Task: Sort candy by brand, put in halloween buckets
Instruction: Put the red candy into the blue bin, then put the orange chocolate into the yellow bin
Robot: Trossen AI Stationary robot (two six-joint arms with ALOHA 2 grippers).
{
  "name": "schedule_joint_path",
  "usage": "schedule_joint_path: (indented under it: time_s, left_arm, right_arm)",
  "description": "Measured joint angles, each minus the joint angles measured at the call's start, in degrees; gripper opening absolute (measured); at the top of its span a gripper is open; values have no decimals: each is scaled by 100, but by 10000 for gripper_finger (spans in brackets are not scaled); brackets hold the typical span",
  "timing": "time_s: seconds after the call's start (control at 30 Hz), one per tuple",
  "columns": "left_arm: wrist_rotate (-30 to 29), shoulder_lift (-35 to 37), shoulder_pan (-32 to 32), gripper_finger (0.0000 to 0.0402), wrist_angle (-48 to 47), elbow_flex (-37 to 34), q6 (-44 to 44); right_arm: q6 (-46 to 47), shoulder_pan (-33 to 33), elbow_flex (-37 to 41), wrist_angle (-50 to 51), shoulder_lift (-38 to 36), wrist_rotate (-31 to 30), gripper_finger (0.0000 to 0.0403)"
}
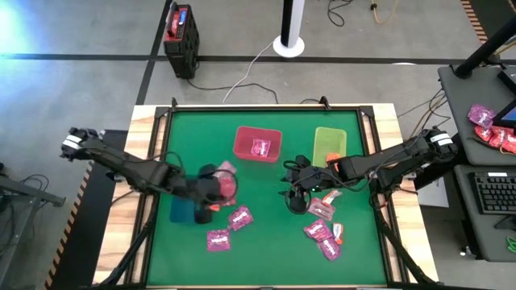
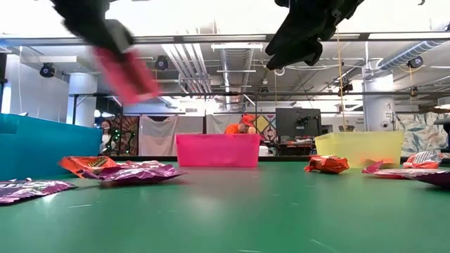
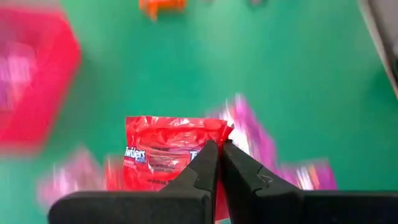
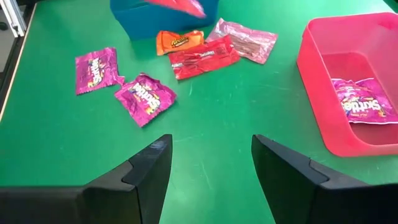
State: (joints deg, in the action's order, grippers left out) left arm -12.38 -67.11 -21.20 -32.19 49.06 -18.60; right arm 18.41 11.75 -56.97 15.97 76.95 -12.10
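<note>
Red wrapper first: your left gripper [image 3: 214, 152] has its fingers pressed together on a red Twizzlers packet [image 3: 161, 155], holding it off the green table [image 1: 266, 250], just right of the dark blue bin [image 1: 184, 211] at about 8 o'clock on the mat. In the low view the packet [image 2: 126, 74] hangs blurred in the air.

Your right gripper [image 1: 296, 187] hovers near the middle of the table with its fingers [image 4: 152, 165] spread wide and nothing between them. The pink-red bin [image 1: 257, 145] sits at 12 o'clock with one magenta Skittles packet [image 4: 362, 101] inside, and the lime green bin [image 1: 329, 146] is at 1 o'clock.

You have loose magenta packets [image 1: 230, 228] at 7 o'clock, and more candy [image 1: 325, 229] scattered at 4 o'clock. An orange Reese's packet [image 4: 179, 40] lies touching a red one by the blue bin.
</note>
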Motion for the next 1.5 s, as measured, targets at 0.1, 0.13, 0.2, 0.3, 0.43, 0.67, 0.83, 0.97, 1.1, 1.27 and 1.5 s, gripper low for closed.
schedule_joint_path:
  time_s: [0.1, 0.13, 0.2, 0.3, 0.43, 0.67, 0.83, 0.97, 1.1, 1.27, 1.5]
  left_arm:
    - [10, 200, -453, 0, -1609, 212, -1119]
    - [75, 242, -596, 0, -2017, 238, -1449]
    - [253, 274, -855, 0, -2534, 229, -1974]
    - [297, 288, -1111, 0, -2712, 132, -2375]
    - [239, 146, -1168, 3, -2727, 1, -2719]
    - [282, -145, -1166, 60, -2783, -46, -2895]
    - [116, -216, -1166, 112, -2848, -46, -2849]
    - [76, -184, -1166, 137, -2835, -46, -2675]
    - [-446, -71, -1168, 145, -2493, -46, -2001]
    - [-1035, 229, -1131, 140, -1693, -74, -472]
    - [-1713, 802, -884, 127, -843, -324, 945]
  right_arm:
    - [-3, 0, 2, 0, 0, 0, 215]
    - [-7, 0, 2, 0, 0, 0, 215]
    - [-11, 0, 2, -18, 0, 0, 215]
    - [-17, 0, 2, -46, 0, 0, 215]
    - [-17, -2, 2, -48, 0, 0, 215]
    - [31, -2, 2, -48, 0, 0, 215]
    - [181, -2, 2, -45, 0, 2, 215]
    - [428, -2, 2, -2, 0, 4, 215]
    - [782, 0, 2, 165, 0, 39, 215]
    - [2286, -42, 4, 904, 0, 52, 215]
    - [3952, -26, -199, 2296, 377, 358, 215]
